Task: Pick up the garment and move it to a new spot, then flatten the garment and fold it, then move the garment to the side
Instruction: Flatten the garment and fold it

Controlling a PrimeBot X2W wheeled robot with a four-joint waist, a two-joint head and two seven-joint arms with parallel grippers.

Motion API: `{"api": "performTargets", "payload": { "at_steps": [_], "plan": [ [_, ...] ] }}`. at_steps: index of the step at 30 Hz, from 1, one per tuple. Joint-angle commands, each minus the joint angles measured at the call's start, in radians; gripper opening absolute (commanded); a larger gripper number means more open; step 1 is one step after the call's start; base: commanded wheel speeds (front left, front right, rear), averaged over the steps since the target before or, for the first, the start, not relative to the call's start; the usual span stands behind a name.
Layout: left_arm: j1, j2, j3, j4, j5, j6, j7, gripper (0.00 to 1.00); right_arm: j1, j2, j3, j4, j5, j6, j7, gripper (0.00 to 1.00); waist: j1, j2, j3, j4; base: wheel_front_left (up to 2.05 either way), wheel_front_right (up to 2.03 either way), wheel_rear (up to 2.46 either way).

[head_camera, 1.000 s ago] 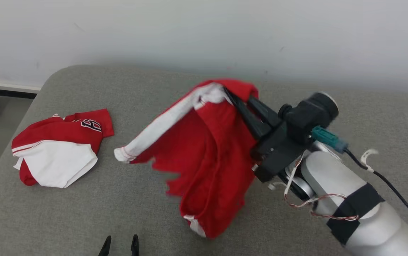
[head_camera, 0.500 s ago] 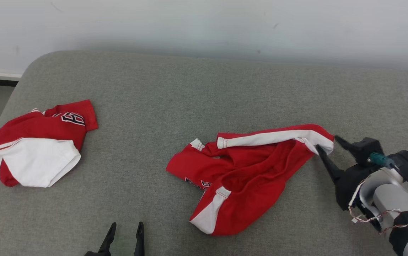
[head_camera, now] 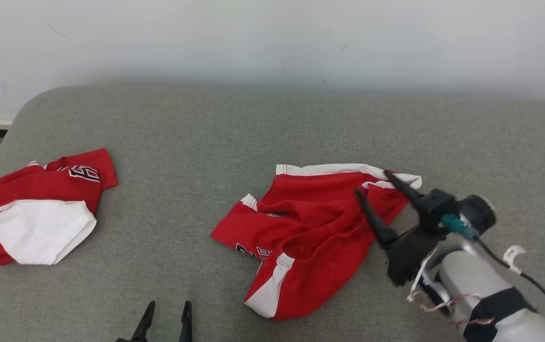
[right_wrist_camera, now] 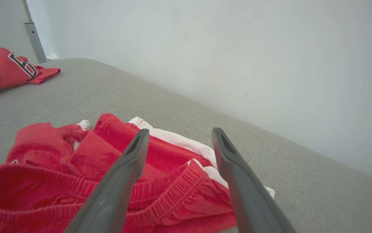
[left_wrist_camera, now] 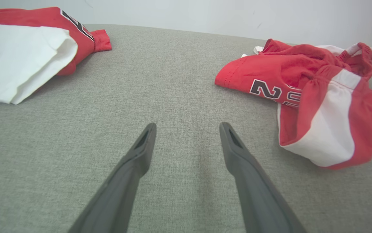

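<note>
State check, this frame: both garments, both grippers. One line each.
red shorts: lying crumpled on the grey cushion, not flattened, not folded.
red-and-white garment: bunched heap at the cushion's left end, no gripper on it.
left gripper: open, empty, over bare cushion.
right gripper: open, over the waistband end of the red shorts, gripping nothing.

Head view high, looking down on grey cushion point(head_camera: 206, 128); wrist views low, close, sharing red shorts point(left_wrist_camera: 302, 68)
</note>
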Motion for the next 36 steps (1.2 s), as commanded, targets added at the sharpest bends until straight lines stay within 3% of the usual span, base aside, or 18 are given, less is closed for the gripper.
{"api": "performTargets", "payload": {
  "at_steps": [1, 4, 9, 12, 23, 24, 26, 33, 36],
  "plan": [
    [0.009, -0.001, 0.0, 0.003, 0.005, -0.004, -0.003, 1.0, 0.014, -0.007, 0.01, -0.014, 0.01, -0.002, 0.0, 1.0, 0.0, -0.0001, -0.004, 0.004, 0.0, 0.0, 0.0],
    [0.018, -0.001, 0.0, 0.006, 0.002, -0.006, -0.003, 1.0, 0.053, 0.011, 0.107, -0.106, 0.047, -0.002, 0.0, 1.0, 0.0, -0.0001, -0.011, 0.014, 0.0, 0.0, 0.0],
    [0.024, -0.001, 0.001, 0.008, -0.006, -0.003, -0.003, 1.0, 0.07, -0.028, 0.389, -0.213, 0.21, -0.002, 0.0, 1.0, 0.0, -0.0001, -0.018, 0.03, 0.0, 0.0, 0.0],
    [0.022, -0.001, -0.007, 0.008, -0.016, 0.0, -0.003, 1.0, 0.03, -0.061, 0.507, -0.224, 0.289, -0.002, 0.007, 1.0, 0.0, -0.0001, -0.014, 0.039, 0.0, 0.0, 0.0],
    [0.022, 0.0, -0.027, 0.009, -0.038, 0.017, -0.003, 1.0, -0.089, -0.069, 0.674, -0.153, 0.402, -0.002, 0.013, 1.0, 0.0, -0.0001, 0.001, 0.068, 0.0, 0.0, 0.0],
    [0.021, 0.0, -0.029, 0.01, -0.041, 0.019, -0.003, 1.0, -0.097, -0.066, 0.682, -0.151, 0.407, -0.002, 0.018, 0.97, 0.0, -0.0001, 0.001, 0.071, 0.0, 0.0, 0.0],
    [0.021, -0.001, -0.034, 0.011, -0.047, 0.023, -0.003, 1.0, -0.104, -0.062, 0.698, -0.156, 0.414, -0.002, 0.036, 0.0, 0.0, -0.0001, 0.0, 0.075, 0.0, 0.0, 0.0],
    [0.032, 0.0, -0.031, 0.01, -0.054, 0.025, -0.003, 1.0, -0.141, -0.07, 0.706, -0.192, 0.457, -0.002, 0.016, 0.0, 0.0, -0.0001, -0.006, 0.078, 0.0, 0.0, 0.0],
    [0.043, 0.0, -0.02, 0.007, -0.052, 0.026, -0.003, 1.0, -0.16, -0.067, 0.642, -0.218, 0.481, -0.002, -0.001, 0.0, 0.0, -0.0001, -0.009, 0.068, 0.0, 0.0, 0.0]
  ]
}}
